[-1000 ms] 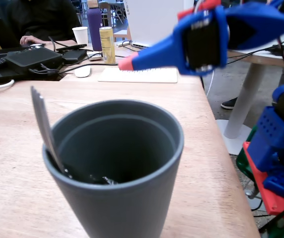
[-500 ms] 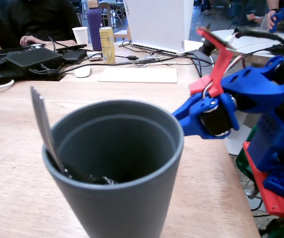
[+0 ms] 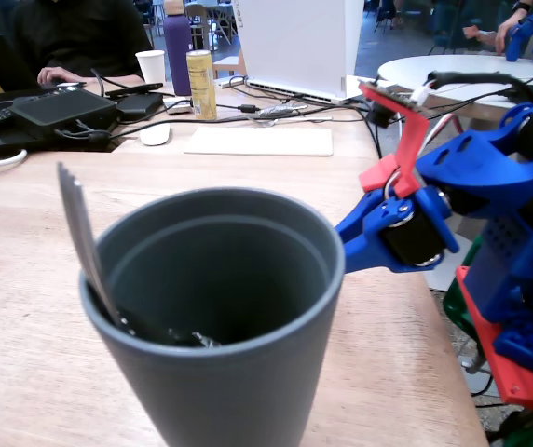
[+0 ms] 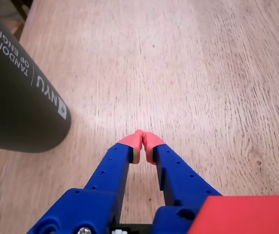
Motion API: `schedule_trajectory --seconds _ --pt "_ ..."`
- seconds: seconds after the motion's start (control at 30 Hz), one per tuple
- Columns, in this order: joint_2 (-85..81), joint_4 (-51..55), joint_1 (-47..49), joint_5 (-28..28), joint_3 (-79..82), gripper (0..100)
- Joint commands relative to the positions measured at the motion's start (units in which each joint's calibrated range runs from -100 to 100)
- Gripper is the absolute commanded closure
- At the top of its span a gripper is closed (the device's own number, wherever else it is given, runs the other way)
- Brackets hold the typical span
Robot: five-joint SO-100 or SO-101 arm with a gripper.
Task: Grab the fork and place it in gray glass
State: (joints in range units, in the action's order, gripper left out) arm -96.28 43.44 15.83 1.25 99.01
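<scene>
The gray glass point(image 3: 220, 317) fills the lower centre of the fixed view, standing upright on the wooden table point(image 3: 24, 279), and the fork point(image 3: 82, 237) rests inside it, its pale tined end leaning against the left side of the rim and rising above it while the darker handle disappears into the shadowed bottom. The gripper point(image 4: 141, 141) shows in the wrist view at lower centre, its red-tipped blue fingers point(image 4: 129, 140) pressed together with nothing between them, pointing over bare tabletop just right of the glass, whose dark wall with white lettering occupies the left edge. In the fixed view the blue arm point(image 3: 462, 205) sits at the right, beside the glass and apart from it; the gripper tips there seem hidden behind the rim. Along the upper left stand a white paper cup point(image 3: 151, 67), a gold can point(image 3: 200, 85) and a white keyboard point(image 3: 259, 141).
</scene>
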Motion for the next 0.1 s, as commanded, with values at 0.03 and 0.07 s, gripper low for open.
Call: schedule_trajectory --seconds 0.03,0.07 --pt "-0.9 0.2 -0.1 -0.1 -0.2 100" --pt "-0.9 0.2 -0.1 -0.1 -0.2 100"
